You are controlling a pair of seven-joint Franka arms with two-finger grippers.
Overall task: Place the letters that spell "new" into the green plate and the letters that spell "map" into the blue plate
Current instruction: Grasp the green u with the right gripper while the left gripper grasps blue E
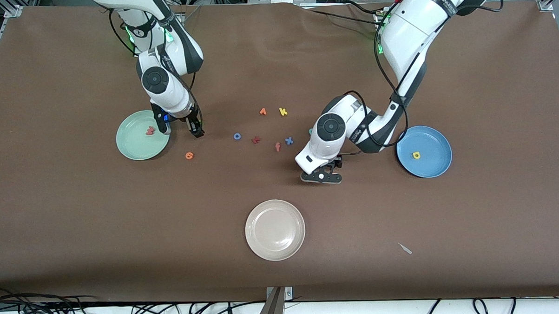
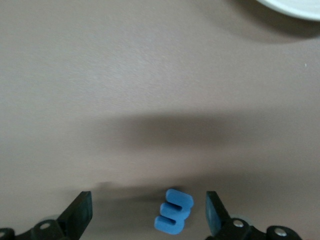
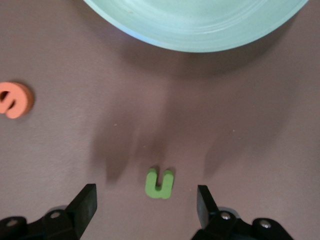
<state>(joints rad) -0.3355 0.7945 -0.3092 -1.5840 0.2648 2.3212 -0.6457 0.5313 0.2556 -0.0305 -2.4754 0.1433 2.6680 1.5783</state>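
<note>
My right gripper (image 3: 145, 207) stands open low over the table, the green "n" (image 3: 159, 183) lying untouched between its fingers. It (image 1: 182, 130) is beside the green plate (image 1: 135, 150), which holds the pink "w" (image 1: 150, 131). The orange "e" (image 1: 189, 155) lies nearer the front camera than that gripper. My left gripper (image 2: 147, 215) is open too, with the blue "m" (image 2: 174, 211) flat on the table close to one finger. That gripper (image 1: 322, 178) is between the loose letters and the blue plate (image 1: 435, 168), where the yellow "a" (image 1: 416, 155) lies. A teal bit of the "p" (image 1: 310, 131) peeks out beside the left arm.
A cream plate (image 1: 275, 243) sits near the front edge. Mid-table lie an orange wedge letter (image 1: 262, 111), yellow "k" (image 1: 283, 112), blue "o" (image 1: 237, 136), a dark red letter (image 1: 256, 140), pink "f" (image 1: 278, 147) and blue "x" (image 1: 288, 140).
</note>
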